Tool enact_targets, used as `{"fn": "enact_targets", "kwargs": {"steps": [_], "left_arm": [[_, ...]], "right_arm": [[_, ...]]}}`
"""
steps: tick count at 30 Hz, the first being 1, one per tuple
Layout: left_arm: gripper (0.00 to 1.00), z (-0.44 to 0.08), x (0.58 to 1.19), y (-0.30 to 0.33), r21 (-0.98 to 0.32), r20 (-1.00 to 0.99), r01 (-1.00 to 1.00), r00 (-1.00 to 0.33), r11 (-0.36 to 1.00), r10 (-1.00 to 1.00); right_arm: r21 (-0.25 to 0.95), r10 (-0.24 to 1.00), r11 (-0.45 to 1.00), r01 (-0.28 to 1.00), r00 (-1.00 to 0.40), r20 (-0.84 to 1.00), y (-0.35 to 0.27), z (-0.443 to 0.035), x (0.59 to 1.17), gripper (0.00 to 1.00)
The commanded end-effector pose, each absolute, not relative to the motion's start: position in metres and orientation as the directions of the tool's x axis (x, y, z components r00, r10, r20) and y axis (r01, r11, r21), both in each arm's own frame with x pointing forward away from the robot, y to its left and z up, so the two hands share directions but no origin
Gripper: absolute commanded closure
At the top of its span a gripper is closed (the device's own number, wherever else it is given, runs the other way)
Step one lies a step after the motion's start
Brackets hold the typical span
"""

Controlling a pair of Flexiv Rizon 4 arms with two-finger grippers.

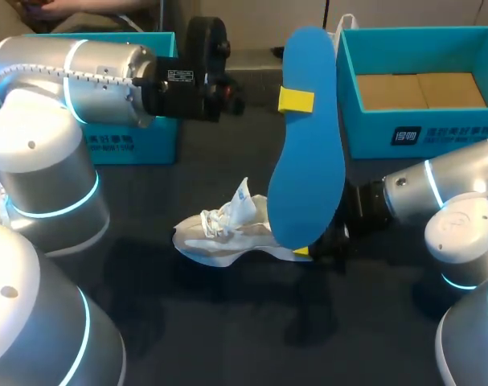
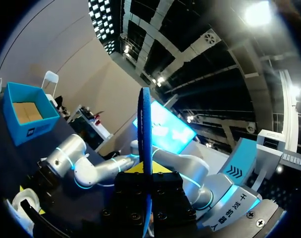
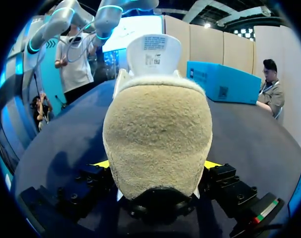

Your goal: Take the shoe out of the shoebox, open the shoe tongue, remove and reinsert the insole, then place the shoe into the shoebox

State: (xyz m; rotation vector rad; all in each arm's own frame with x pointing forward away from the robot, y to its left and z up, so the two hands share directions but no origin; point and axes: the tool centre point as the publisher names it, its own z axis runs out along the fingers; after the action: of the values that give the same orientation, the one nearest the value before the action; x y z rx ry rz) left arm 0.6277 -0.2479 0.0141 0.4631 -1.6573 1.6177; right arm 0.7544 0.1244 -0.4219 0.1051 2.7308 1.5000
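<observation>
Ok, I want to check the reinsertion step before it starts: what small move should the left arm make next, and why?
Probably lower the left hand so the blue insole's lower end tips toward the white shoe's opening. The insole is held upright, out of the shoe, while the right hand grips the heel and the tongue stands pulled up.

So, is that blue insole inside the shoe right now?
No, the left gripper holds the blue insole upright in the air, outside the white shoe.
</observation>
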Motion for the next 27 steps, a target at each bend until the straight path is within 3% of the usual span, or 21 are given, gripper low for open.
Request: {"fn": "enact_targets", "kwargs": {"steps": [1, 27], "left_arm": [[1.00, 0.0133, 0.6267, -0.2482, -0.685, 0.723, -0.717, -0.646, 0.129, 0.245], [1.00, 0.0133, 0.6267, -0.2482, -0.685, 0.723, -0.717, -0.646, 0.129, 0.245]], "right_arm": [[0.842, 0.072, 0.537, 0.048, -0.997, 0.010, 0.1268, -0.4231, 0.7546, 0.00], [0.838, 0.114, 0.541, 0.076, -0.993, 0.016, 0.1172, -0.4158, 0.7538, 0.00]]}}
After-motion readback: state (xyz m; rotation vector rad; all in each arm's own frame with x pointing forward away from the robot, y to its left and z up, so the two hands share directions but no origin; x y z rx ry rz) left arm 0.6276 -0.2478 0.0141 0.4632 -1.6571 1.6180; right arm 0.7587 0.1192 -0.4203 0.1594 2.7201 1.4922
